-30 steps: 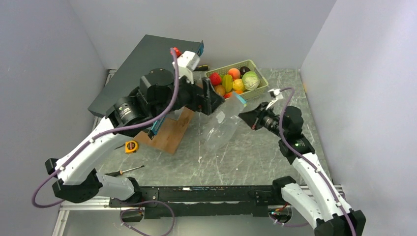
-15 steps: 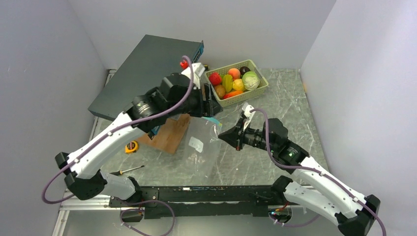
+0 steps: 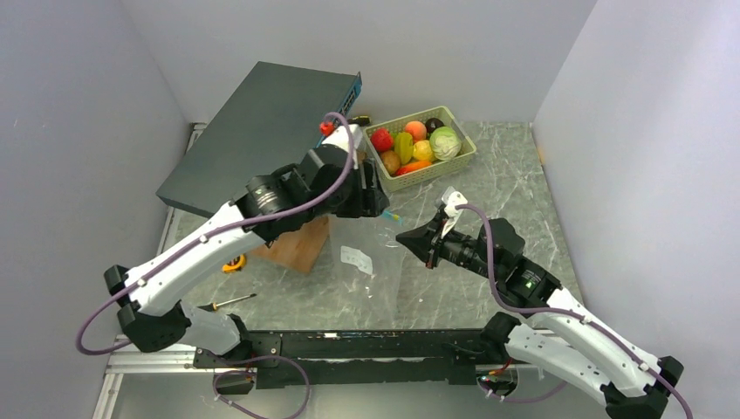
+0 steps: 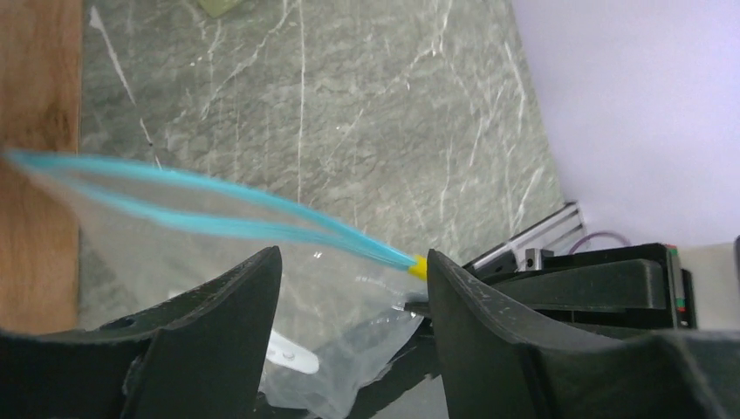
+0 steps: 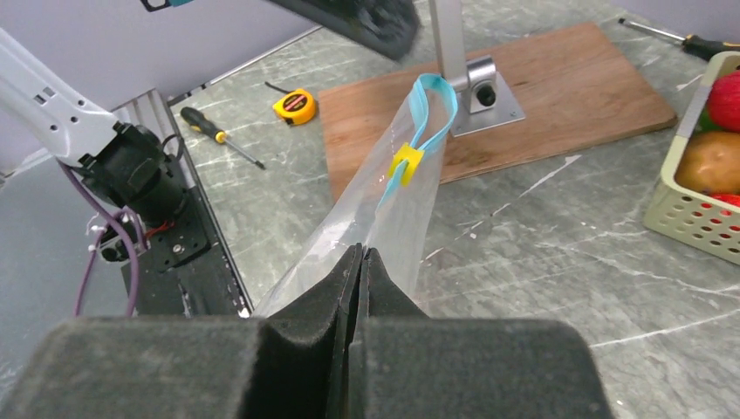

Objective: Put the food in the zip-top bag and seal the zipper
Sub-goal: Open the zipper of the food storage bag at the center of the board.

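Clear floppy plastic zip-top bag hangs between the two arms at mid-table, lower part sagging onto the grey marbled tabletop. Small white label shows on its left side.

Right gripper: jaws pressed together on a fold of the bag's film. From the pinch the bag rises away toward its mouth. Teal-blue zipper strip loops open at the far end, with a small yellow slider sitting on it.

Left gripper: jaws apart. The zipper strip crosses the gap just past the fingertips, its two tracks parted over most of their length and meeting at the slider, which sits just beside one fingertip. Cannot tell whether either finger touches the plastic.

Toy fruits and vegetables, in red, orange, yellow, light green and dark purple, all lie in the pale green lattice basket at the far side of the table, apart from the bag. None inside the bag.

Other items: brown wooden board carrying a metal bracket, under the left arm. Yellow tape measure and a black-and-yellow-handled screwdriver on the table near it. Dark grey flat box, tilted, at far left.
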Robot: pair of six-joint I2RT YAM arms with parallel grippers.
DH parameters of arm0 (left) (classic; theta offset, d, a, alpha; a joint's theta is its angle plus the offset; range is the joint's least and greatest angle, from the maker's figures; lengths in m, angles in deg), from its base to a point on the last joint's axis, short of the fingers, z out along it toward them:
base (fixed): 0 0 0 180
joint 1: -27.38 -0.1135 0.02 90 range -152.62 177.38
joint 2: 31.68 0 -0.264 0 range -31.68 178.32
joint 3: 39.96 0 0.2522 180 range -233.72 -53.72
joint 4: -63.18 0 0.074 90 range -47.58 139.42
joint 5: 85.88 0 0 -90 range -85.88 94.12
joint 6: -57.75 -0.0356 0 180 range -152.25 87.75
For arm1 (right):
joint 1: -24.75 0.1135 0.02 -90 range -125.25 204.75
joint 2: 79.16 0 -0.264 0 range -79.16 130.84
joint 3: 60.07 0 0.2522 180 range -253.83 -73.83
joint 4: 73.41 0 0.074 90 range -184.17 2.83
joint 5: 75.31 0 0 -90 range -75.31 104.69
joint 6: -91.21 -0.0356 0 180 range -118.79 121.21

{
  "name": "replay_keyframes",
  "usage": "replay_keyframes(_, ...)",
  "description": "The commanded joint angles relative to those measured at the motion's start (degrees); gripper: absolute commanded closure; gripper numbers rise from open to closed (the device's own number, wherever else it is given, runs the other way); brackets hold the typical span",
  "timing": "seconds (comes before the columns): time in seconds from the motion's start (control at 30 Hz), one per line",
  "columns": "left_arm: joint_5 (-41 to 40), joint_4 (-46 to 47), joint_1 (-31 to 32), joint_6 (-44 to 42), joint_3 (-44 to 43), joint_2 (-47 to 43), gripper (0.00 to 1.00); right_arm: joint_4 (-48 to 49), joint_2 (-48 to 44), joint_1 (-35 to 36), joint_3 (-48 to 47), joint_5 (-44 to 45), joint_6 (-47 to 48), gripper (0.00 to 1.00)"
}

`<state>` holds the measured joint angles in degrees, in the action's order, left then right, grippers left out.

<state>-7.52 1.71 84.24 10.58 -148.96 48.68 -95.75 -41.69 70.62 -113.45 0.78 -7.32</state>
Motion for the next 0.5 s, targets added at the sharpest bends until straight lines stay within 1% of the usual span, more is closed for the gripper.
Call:
replay_keyframes(0.0, -6.8, -2.3, 0.1, 14.6, 1.6, -6.6, 0.31, 1.9, -1.3, 0.3, -2.2, 3.8, 1.8, 1.00)
replay_keyframes(0.13, -7.2, -0.7, -0.4, 29.9, 5.7, -9.7, 0.28, 1.9, -0.7, 1.0, -2.3, 3.3, 2.3, 1.00)
replay_keyframes(0.17, -7.4, -2.4, -0.7, 33.0, 5.1, -9.1, 0.28, 2.1, -0.7, 1.2, -2.2, 3.4, 2.3, 1.00)
replay_keyframes(0.2, -8.5, -5.9, -0.8, 36.6, 3.3, -8.0, 0.28, 2.5, -0.7, 1.5, -2.0, 3.6, 2.2, 1.00)
replay_keyframes(0.27, -10.0, -12.7, -1.2, 40.2, -1.7, -4.2, 0.29, 3.0, -0.6, 2.1, -1.7, 3.3, 2.1, 1.00)
replay_keyframes(0.33, -9.2, -19.0, -2.2, 43.8, -7.3, 0.0, 0.30, 3.2, -0.3, 2.8, -1.9, 2.9, 2.0, 1.00)
replay_keyframes(0.47, -9.1, -27.5, -2.8, 47.5, -14.3, 7.4, 0.32, 3.1, -0.8, 4.2, -1.9, 3.9, 2.3, 1.00)
